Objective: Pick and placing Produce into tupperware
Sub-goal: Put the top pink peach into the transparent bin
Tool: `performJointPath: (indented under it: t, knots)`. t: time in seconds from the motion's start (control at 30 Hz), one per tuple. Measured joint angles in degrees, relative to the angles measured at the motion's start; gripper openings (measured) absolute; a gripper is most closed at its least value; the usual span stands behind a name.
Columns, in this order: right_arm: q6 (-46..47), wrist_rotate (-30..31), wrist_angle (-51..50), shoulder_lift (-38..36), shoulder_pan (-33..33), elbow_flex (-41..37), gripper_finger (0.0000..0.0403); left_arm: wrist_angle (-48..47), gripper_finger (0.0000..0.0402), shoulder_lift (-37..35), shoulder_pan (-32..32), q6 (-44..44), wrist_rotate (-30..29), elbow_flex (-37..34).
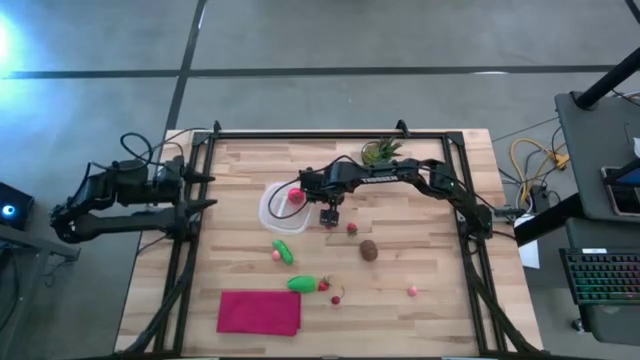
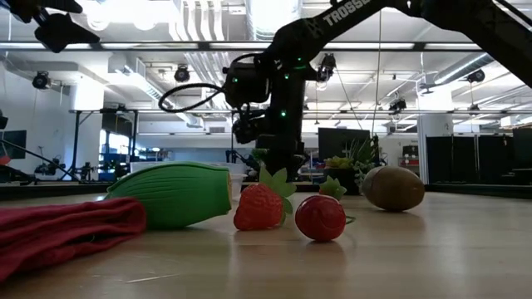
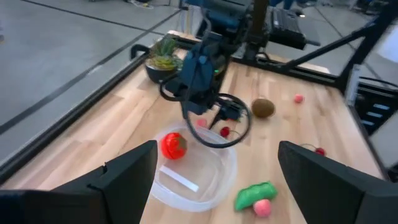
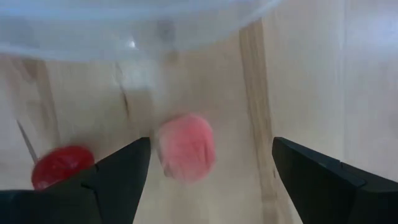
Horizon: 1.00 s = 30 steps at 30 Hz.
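Left arm parked off the left edge of the surface, left tool with fingers spread wide, nothing between them; its camera looks across at the tupperware.

Magenta cloth flat at the near-left part of the surface. Just right of it a green oblong piece with a strawberry touching its end, and a small red cherry-like piece just beside those. A second green piece sits further up with a small pink berry against it.

Tupperware is left of centre on the surface, clear, upright. One red ball is inside it, near the rim on the right arm's side.

Right arm reaches in from the right over the centre. Right tool points down just right of the tupperware, outside its rim, fingers apart, holding nothing. Right wrist view shows a pink berry lying on the wood between the fingers, not gripped, with a red piece off to one side and the tupperware edge beyond.

Right of the tool: a small red berry, then the brown kiwi. A lone pink berry lies well apart toward the near right. Spiky potted plant at the far edge.
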Motion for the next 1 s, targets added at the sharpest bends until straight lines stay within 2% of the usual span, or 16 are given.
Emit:
performJointPath:
  t: [0.33,0.53,0.73,0.87,1.0]
  knots:
    - [1.3,-0.11,2.24,-0.09,-0.02,-1.09,0.0316,-0.15,0.0319,-0.33,0.0,1.06,-0.14,0.02]
    - [1.64,-0.39,2.36,-0.09,0.09,-1.11,0.0252,-0.31,0.0319,-0.33,0.0,1.51,-0.16,0.02]
    - [1.13,0.29,-1.41,-0.1,-0.02,0.96,0.019,-5.2,0.0319,-0.33,0.0,3.02,-0.16,0.13]
    - [0.58,0.04,-5.63,-2.12,0.15,3.23,0.0157,-9.55,0.0319,0.34,-0.02,4.14,0.05,0.13]
    - [0.77,-1.35,-6.77,-4.98,0.83,6.51,0.013,-9.99,0.0319,1.2,0.0,4.16,0.1,0.17]
